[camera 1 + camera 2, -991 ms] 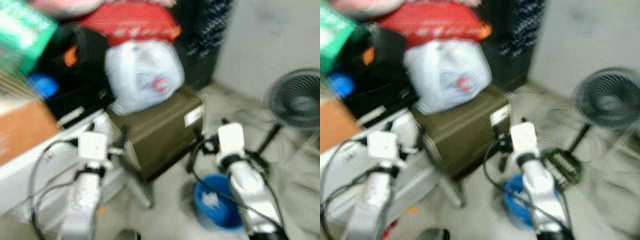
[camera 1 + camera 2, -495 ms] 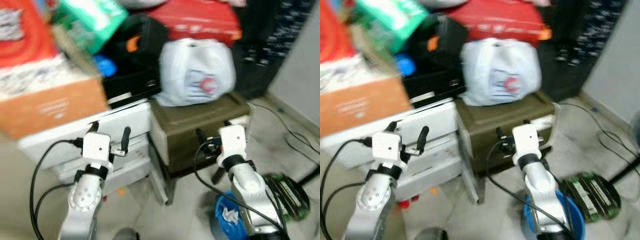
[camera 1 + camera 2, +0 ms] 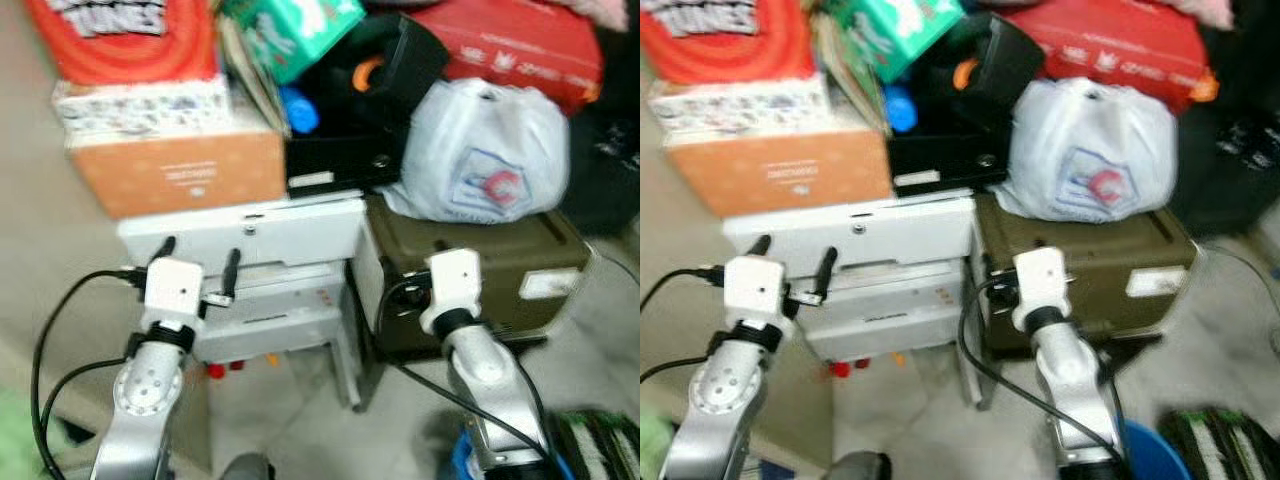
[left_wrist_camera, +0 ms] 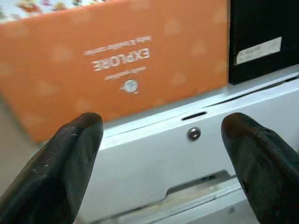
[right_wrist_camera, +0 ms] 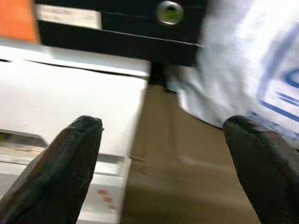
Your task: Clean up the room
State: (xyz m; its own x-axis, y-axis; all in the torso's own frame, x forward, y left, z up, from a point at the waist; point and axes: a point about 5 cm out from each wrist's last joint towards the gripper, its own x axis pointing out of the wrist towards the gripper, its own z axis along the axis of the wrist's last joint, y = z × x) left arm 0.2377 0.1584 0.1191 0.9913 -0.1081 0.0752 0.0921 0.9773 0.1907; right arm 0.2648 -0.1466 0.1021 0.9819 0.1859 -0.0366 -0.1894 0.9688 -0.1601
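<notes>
I face a pile of household things. An orange box [image 3: 180,172] rests on a white drawer unit [image 3: 262,232]. To its right a white plastic bag [image 3: 490,165] lies on an olive-green case [image 3: 505,268], with a black box [image 3: 340,150] between them. My left gripper [image 3: 200,250] is held up open before the drawer unit, and its view looks at the orange box [image 4: 121,70]. My right gripper [image 5: 163,126] is open and empty, facing the seam between the drawer unit [image 5: 70,98] and the green case [image 5: 187,163].
A red bag [image 3: 520,45], a green package [image 3: 290,25] and a red-orange bundle [image 3: 130,45] top the pile. Small red bits [image 3: 215,370] lie on the floor under the drawer unit. A blue bucket [image 3: 1155,455] stands on the floor at the lower right.
The camera has swung left: the fan has left the picture and the orange box and drawer unit have come in. Both grippers stay raised and open.
</notes>
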